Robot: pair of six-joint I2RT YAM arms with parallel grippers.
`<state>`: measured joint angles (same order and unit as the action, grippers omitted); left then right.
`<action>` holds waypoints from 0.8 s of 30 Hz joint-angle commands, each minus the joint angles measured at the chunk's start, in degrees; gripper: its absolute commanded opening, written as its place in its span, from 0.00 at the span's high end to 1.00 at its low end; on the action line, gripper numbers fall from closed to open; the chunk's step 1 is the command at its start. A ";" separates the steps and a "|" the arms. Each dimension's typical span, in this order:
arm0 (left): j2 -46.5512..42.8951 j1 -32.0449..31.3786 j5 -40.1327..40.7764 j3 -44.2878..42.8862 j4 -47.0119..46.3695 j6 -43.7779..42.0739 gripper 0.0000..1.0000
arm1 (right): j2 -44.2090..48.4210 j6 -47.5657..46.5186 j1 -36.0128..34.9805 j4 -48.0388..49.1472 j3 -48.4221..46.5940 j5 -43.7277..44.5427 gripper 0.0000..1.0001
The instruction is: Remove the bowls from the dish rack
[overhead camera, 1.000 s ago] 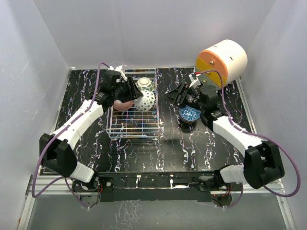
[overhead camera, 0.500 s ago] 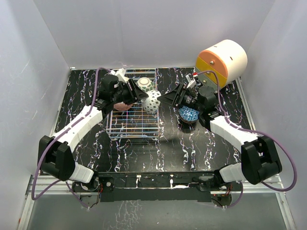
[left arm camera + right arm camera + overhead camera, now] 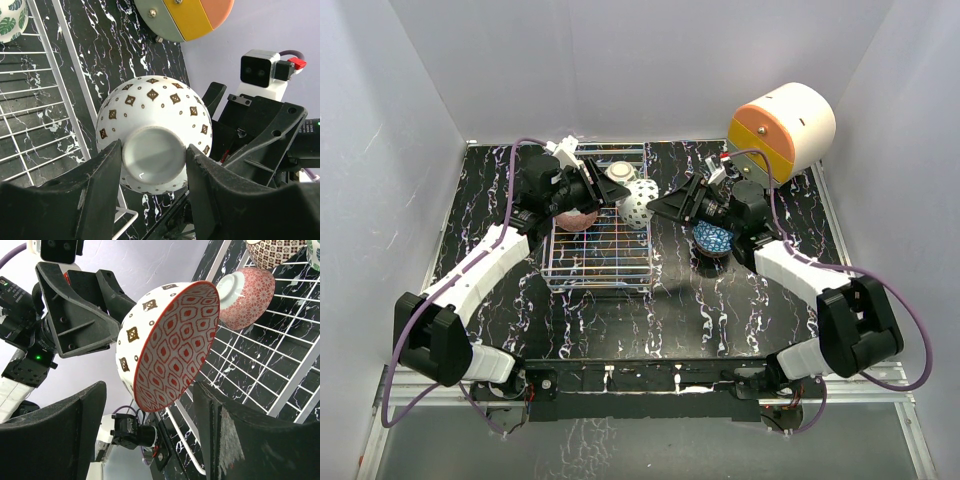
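Left jaws clamp the spotted bowl [image 3: 640, 203] at upper centre for a handover; right jaws, apart beside it, should close next.

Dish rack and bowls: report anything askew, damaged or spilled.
Nothing looks damaged or spilled. The white diamond-patterned bowl is held sideways in mid-air, its foot ring between the left fingers. A pink bowl lies tipped on its side in the dish rack.
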<state>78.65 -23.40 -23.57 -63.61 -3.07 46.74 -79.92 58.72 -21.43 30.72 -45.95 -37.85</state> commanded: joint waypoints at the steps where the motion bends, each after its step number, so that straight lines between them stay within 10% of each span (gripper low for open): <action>1: -2.58 0.24 -2.11 0.07 -3.51 0.68 0.73 | -0.46 1.74 -0.53 6.48 -1.21 -1.41 0.28; 24: -1.93 0.36 -3.17 -0.11 -3.65 0.54 0.73 | -2.69 4.31 -1.02 17.03 -1.33 -3.73 0.62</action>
<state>78.65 -23.35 -24.64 -63.57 -3.42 46.72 -84.05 63.61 -22.17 43.42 -45.95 -41.63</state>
